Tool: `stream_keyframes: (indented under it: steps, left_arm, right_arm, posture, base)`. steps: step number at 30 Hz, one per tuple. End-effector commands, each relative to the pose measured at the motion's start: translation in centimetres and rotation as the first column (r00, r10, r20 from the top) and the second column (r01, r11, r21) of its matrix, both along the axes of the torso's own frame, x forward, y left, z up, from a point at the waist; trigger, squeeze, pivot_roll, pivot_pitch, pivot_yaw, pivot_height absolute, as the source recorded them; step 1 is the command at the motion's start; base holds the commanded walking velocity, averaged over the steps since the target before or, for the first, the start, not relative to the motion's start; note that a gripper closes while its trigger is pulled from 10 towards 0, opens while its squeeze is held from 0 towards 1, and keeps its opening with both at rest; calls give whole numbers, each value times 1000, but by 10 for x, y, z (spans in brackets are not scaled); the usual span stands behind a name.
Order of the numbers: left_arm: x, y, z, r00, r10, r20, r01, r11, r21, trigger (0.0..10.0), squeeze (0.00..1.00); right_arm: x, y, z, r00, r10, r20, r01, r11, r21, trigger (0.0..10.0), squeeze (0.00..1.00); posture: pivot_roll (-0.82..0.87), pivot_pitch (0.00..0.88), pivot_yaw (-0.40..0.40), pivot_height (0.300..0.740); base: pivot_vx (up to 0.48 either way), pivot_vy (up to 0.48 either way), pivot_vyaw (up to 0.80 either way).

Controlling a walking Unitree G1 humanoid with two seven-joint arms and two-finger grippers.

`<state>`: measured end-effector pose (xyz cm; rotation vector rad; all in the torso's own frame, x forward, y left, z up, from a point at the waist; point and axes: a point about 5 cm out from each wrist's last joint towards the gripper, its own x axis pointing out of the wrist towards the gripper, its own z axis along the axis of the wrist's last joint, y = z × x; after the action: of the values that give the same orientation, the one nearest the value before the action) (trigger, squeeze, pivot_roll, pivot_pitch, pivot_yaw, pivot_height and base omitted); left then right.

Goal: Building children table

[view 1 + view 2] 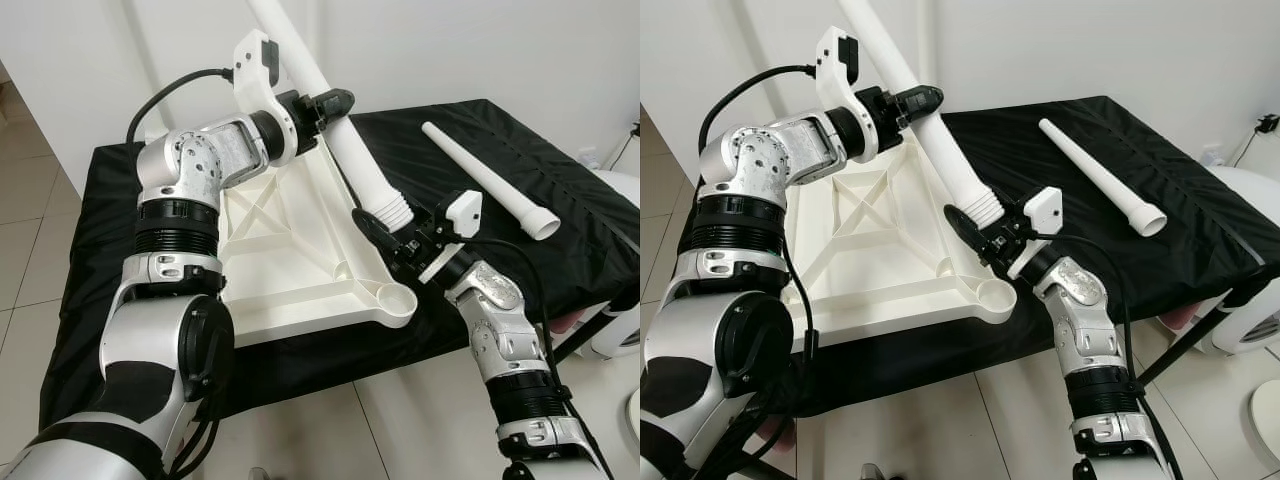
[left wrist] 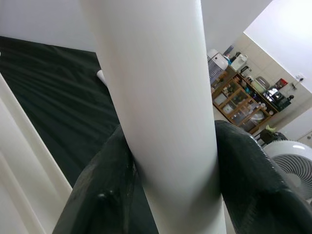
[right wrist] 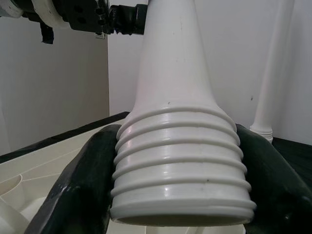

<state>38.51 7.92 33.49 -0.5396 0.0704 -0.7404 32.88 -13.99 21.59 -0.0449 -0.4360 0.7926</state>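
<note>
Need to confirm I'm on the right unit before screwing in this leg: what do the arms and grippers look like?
Both arms are silver metal segments joined by ribbed black rings. The left gripper and right gripper each have two long black fingers behind a white angular wrist housing. A black cable loops from each wrist back along its forearm. I see no markings.

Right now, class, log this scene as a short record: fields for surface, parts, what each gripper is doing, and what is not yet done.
Surface: black cloth on a table
Tabletop: white tabletop lying underside up
Held leg: white leg, tilted, threaded end down
Left gripper: left gripper shut on the leg's shaft
Right gripper: right gripper shut on the threaded end
Spare leg: second leg lying on the cloth
Not yet done: corner socket empty
</note>
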Motion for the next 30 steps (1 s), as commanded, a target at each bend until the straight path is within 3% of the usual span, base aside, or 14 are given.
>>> stream_keyframes:
  steps: [1, 7, 8, 9, 10, 22, 23, 24, 25, 30]
  left_arm:
    - [-1, 1, 7, 999, -1, 38, 0, 1000, 14, 0, 0]
    - [-3, -1, 9, 999, -9, 41, 8, 1000, 9, 0, 0]
    - [-4, -1, 10, 999, -16, 48, 15, 1000, 25, 7373, 0]
    - [-4, -1, 10, 999, -16, 48, 15, 1000, 25, 7373, 0]
    - [-5, -1, 10, 998, -16, 55, 13, 999, 43, 10000, 0]
    - [-13, 0, 11, 972, 34, 234, -61, 992, 112, 10000, 0]
    - [-20, 0, 16, 944, 41, 327, -89, 987, 133, 10000, 0]
    - [-20, 0, 16, 944, 41, 327, -89, 987, 133, 10000, 0]
    - [-22, -1, 17, 934, 43, 355, -100, 985, 144, 10000, 0]
    - [-29, -1, 17, 905, 57, 421, -139, 976, 166, 10000, 0]
  right_arm:
    - [-1, 3, 2, 1000, 24, 13, -24, 1000, -8, 10000, 0]
    - [-1, 3, 1, 1000, 28, 10, -28, 999, -24, 10000, 0]
    - [-1, 3, -1, 999, 42, -14, -43, 999, -21, 10000, 1000]
    - [-1, 3, -1, 999, 42, -14, -43, 999, -21, 10000, 1000]
    - [-1, 4, -2, 998, 52, -27, -53, 998, -18, 10000, 1000]
    - [-2, 2, 1, 998, 46, -47, -47, 999, -8, 10000, 1000]
    - [0, 1, 8, 998, 12, -57, -11, 1000, 25, 10000, 592]
    - [0, 1, 8, 998, 12, -57, -11, 1000, 25, 10000, 592]
    - [1, 1, 10, 998, -2, -65, 5, 999, 35, 10000, 0]
    - [6, 0, 16, 993, -58, -101, 63, 997, 43, 10000, 0]
  posture:
    - [-50, 25, 53, 740]
    - [-49, 28, 52, 740]
    - [-48, 32, 48, 740]
    - [-48, 32, 48, 740]
    - [-49, 33, 47, 740]
    - [-55, 45, 31, 740]
    - [-54, 47, 27, 740]
    - [-54, 47, 27, 740]
    - [-54, 47, 27, 740]
    - [-56, 49, 26, 740]
  base:
    - [0, 0, 0]
    - [0, 0, 0]
    - [0, 0, 0]
    - [0, 0, 0]
    - [0, 0, 0]
    - [0, 0, 0]
    - [0, 0, 0]
    - [0, 0, 0]
    - [0, 0, 0]
    - [0, 0, 0]
